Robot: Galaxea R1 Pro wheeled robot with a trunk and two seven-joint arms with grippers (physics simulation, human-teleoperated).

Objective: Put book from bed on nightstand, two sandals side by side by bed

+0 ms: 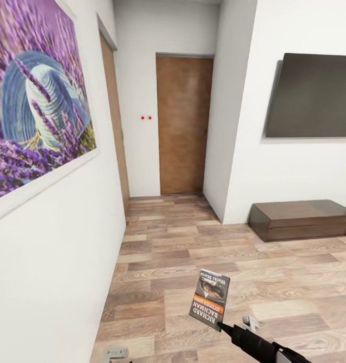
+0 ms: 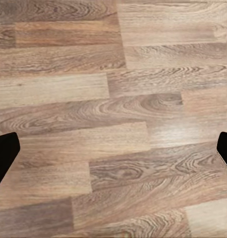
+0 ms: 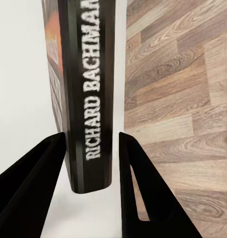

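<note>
My right gripper (image 1: 224, 326) is shut on the book (image 1: 209, 298), a thin paperback with a dark cover, an orange band and white "Richard Bachman" lettering. It holds the book upright by its lower edge above the wood floor, low and right of centre in the head view. In the right wrist view the black spine of the book (image 3: 88, 89) stands between the two black fingers (image 3: 143, 188). My left gripper (image 2: 113, 148) is open, its fingertips far apart over bare floor planks. The bed, nightstand and sandals are out of view.
A white wall with a large lavender painting (image 1: 37, 101) runs close along the left. A brown wooden door (image 1: 183, 126) closes the short corridor ahead. At the right, a dark TV (image 1: 314, 96) hangs above a low dark cabinet (image 1: 298, 219). Wood-plank floor (image 1: 193, 252) stretches ahead.
</note>
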